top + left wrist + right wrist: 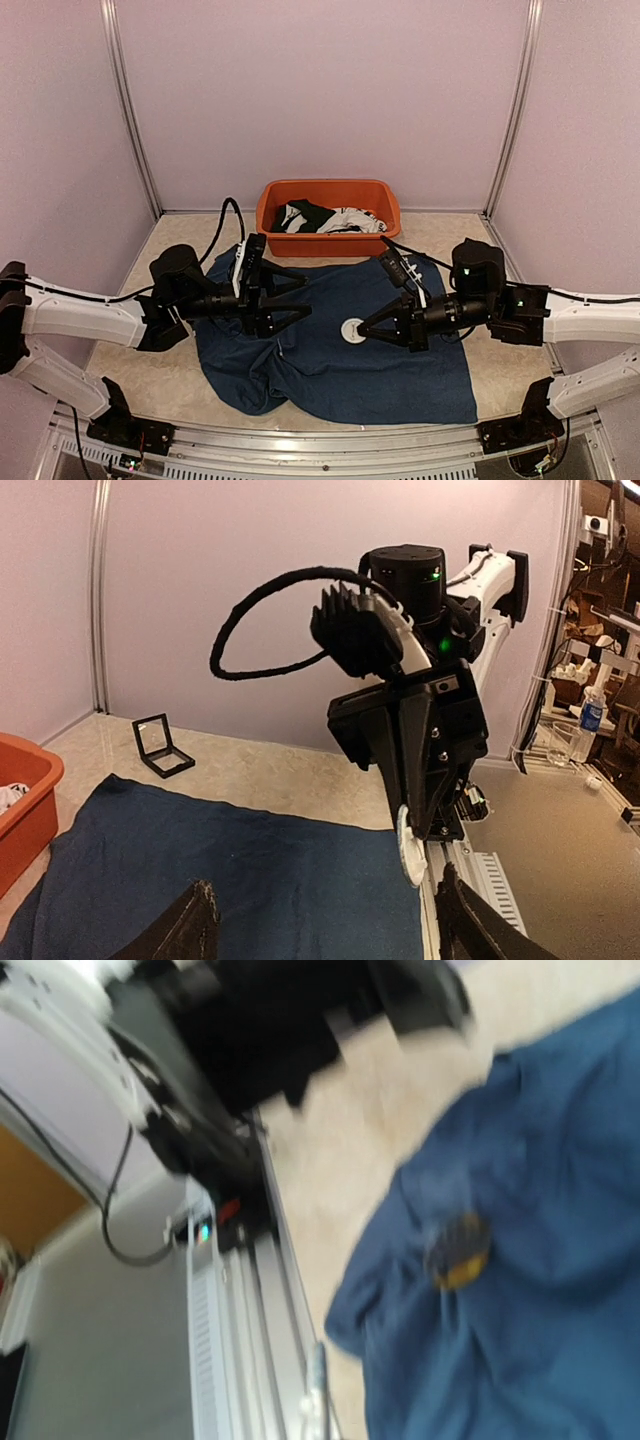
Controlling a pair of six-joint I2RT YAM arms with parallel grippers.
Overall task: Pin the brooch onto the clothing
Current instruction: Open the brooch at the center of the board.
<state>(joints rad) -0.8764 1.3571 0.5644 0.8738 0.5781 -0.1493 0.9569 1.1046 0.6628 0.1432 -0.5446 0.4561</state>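
The clothing, a navy T-shirt, lies spread on the table and fills the lower left wrist view. My left gripper hovers over its left part, fingers wide apart with nothing between them. My right gripper is shut on the rim of a white round disc, which shows edge-on in the left wrist view. In the blurred right wrist view a small round dark-and-yellow thing, apparently a second badge, not the brooch in my right gripper, sits on puckered shirt fabric. It shows only as a thin light sliver in the top view.
An orange tub holding black and white garments stands just beyond the shirt. A small open black frame box lies on the table past the shirt. The metal rail runs along the near edge. Walls enclose three sides.
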